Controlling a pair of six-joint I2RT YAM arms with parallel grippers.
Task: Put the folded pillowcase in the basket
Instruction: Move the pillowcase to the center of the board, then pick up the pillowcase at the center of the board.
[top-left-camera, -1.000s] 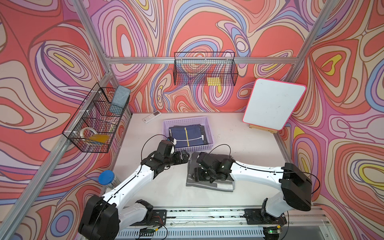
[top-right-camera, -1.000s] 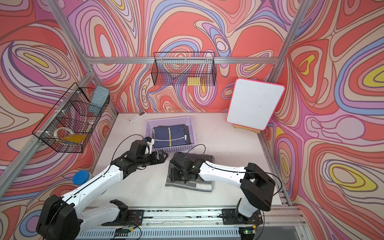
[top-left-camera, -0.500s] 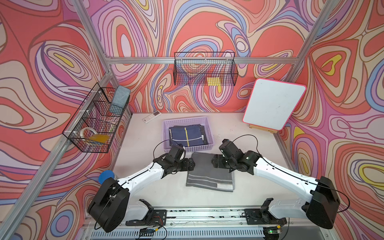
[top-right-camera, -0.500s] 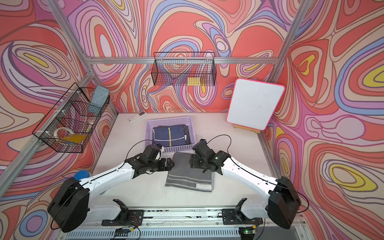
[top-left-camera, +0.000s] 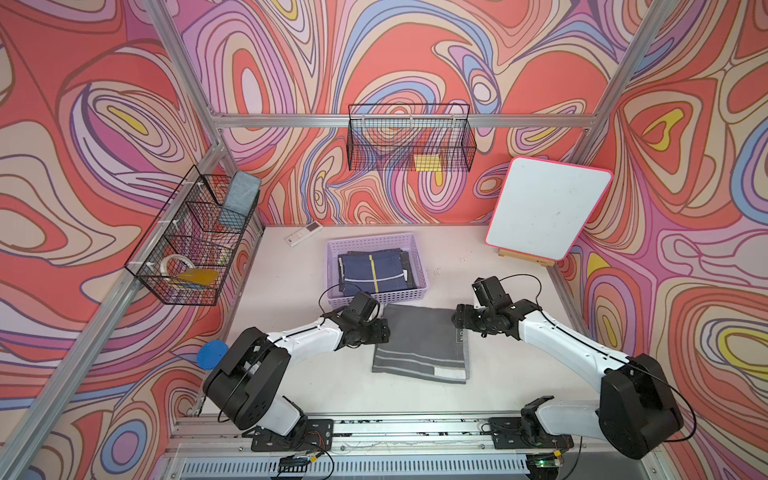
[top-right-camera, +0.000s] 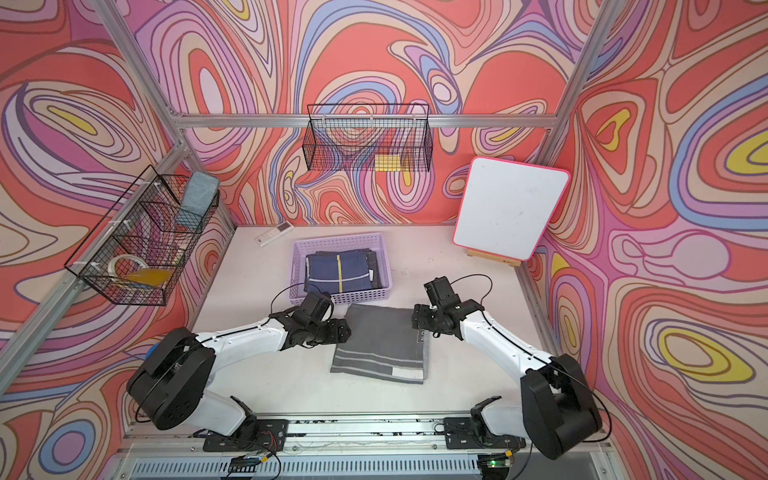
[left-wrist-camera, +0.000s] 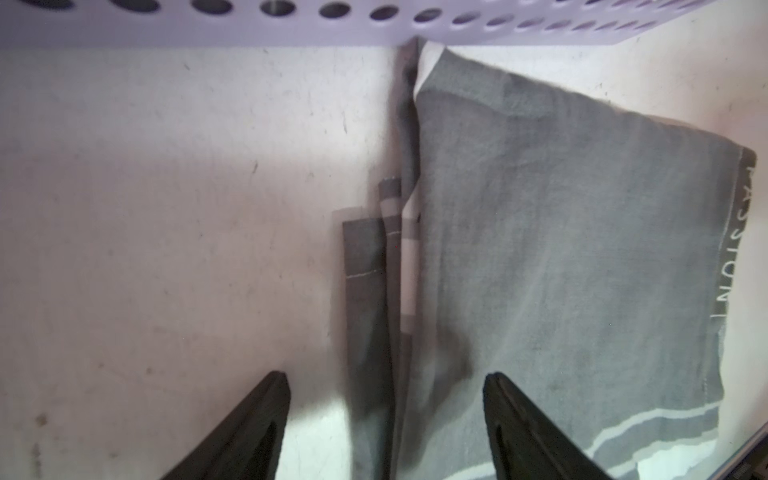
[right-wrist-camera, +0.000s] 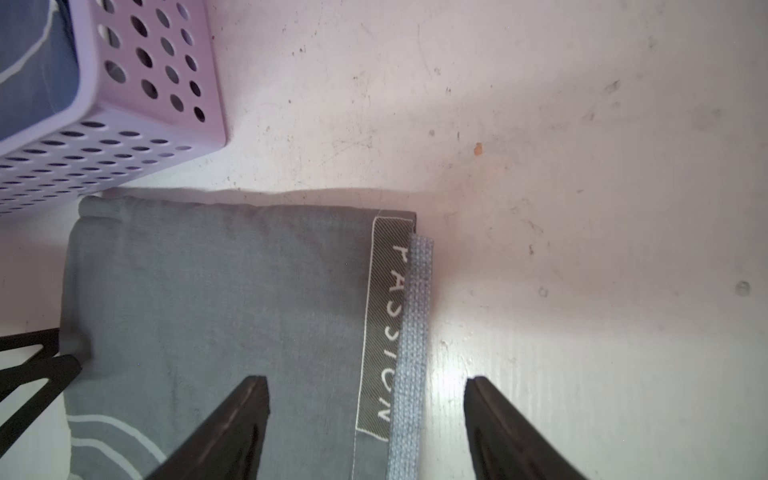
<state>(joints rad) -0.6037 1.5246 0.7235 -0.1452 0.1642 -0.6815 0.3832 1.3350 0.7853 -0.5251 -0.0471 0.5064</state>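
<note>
You look steeply down from high above the near rail (top-left-camera: 395, 420) in both top views, a wide shot of the whole cell with the basket (top-left-camera: 395, 296) at mid-frame. Your left wrist camera rides low over the table (left-wrist-camera: 166, 208), facing past the left gripper (left-wrist-camera: 385, 376) to the basket wall. The right wrist camera, a little higher, faces past the right gripper (right-wrist-camera: 365, 379). Both wrist views share the grey pillowcase (left-wrist-camera: 582, 249) and the basket.

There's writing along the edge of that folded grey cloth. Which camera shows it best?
The right wrist view: the lettered band appears large and sharp on the grey pillowcase. The left wrist view shows it blurred at the cloth's edge. In both top views it is only a tiny dark strip, unreadable.
</note>
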